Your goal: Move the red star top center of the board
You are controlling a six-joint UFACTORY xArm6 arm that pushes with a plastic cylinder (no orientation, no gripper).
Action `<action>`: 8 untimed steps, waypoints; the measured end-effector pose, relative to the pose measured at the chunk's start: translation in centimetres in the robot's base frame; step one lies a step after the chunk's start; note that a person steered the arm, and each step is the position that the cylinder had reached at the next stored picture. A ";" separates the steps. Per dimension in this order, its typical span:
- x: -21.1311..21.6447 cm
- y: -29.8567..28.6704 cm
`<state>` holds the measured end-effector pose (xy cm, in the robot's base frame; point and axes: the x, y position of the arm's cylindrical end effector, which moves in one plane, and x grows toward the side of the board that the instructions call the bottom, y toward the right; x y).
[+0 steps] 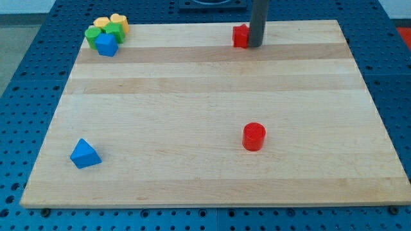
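Observation:
The red star (240, 35) sits near the board's top edge, a little right of centre. My tip (255, 45) stands right against the star's right side, and the rod hides part of the star. A red cylinder (253, 136) stands in the lower right-centre of the wooden board (205, 96), far below the tip.
A cluster of blocks sits at the top left corner: a blue cube-like block (106, 45), a green block (103, 32) and yellow blocks (118, 22). A blue triangular block (85, 154) lies at the lower left. The board rests on a blue perforated table (26, 96).

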<state>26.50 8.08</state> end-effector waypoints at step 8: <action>7.1 0.6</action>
